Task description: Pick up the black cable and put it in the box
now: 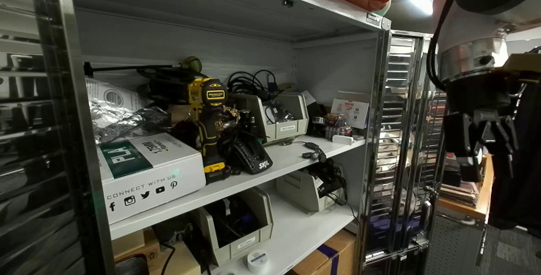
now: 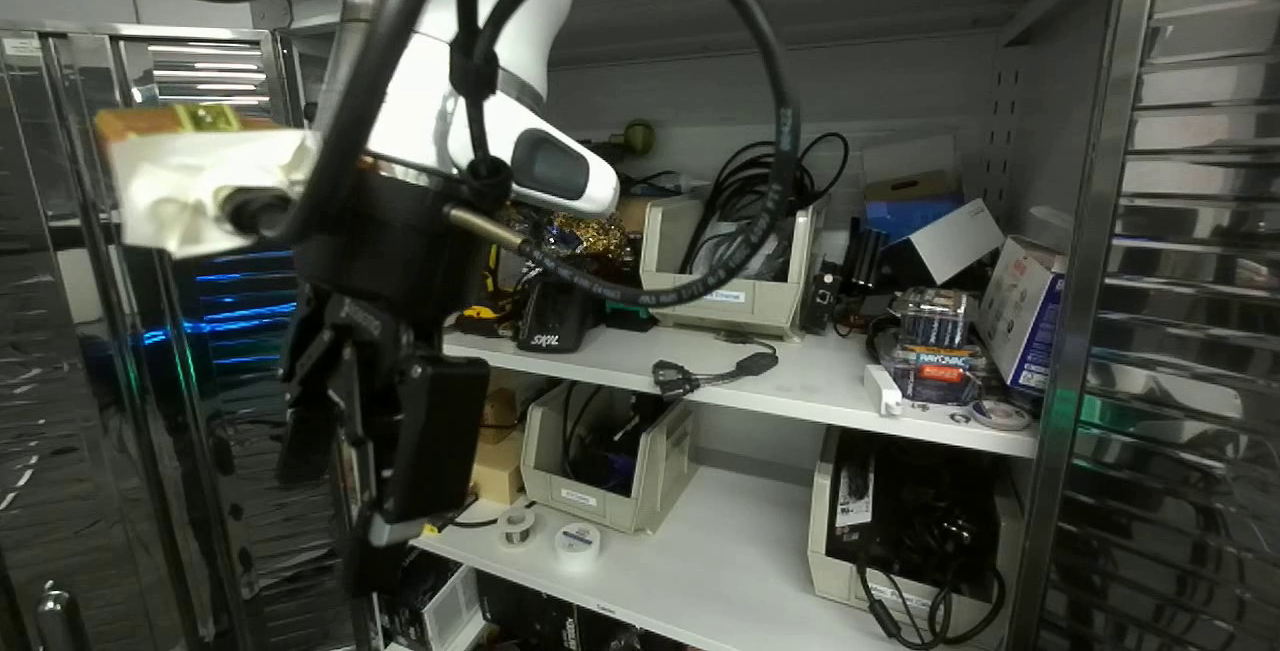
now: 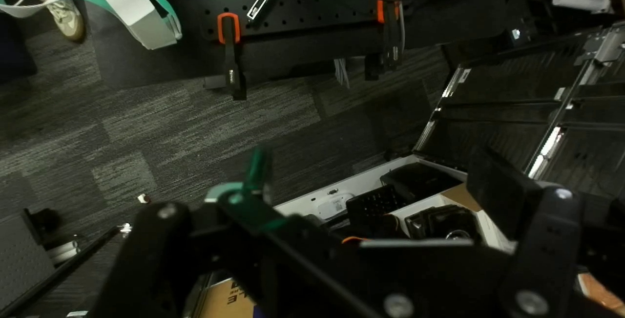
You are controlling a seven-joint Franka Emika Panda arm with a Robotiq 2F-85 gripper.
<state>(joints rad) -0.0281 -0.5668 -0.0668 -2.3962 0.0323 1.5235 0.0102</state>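
Note:
A short black cable (image 1: 313,155) (image 2: 757,363) with a dark connector lies at the front edge of the upper shelf (image 2: 600,351) in both exterior views. Behind it stands a beige bin (image 1: 285,129) (image 2: 722,297) with coiled black cables (image 2: 745,176) piled in it. Which box the task means, I cannot tell. My gripper (image 1: 490,169) (image 2: 370,511) hangs in front of the cabinet, apart from the cable and bins. In the wrist view the gripper (image 3: 378,181) has its fingers wide apart with nothing between them. The cable on the shelf is not recognisable in the wrist view.
A yellow drill (image 1: 207,118), a SKIL charger (image 1: 249,154), a white box (image 1: 152,173) and battery packs (image 2: 935,331) share the upper shelf. Beige bins (image 2: 580,501) (image 2: 825,551) stand on the lower shelf. Metal cabinet doors (image 1: 397,140) flank the opening.

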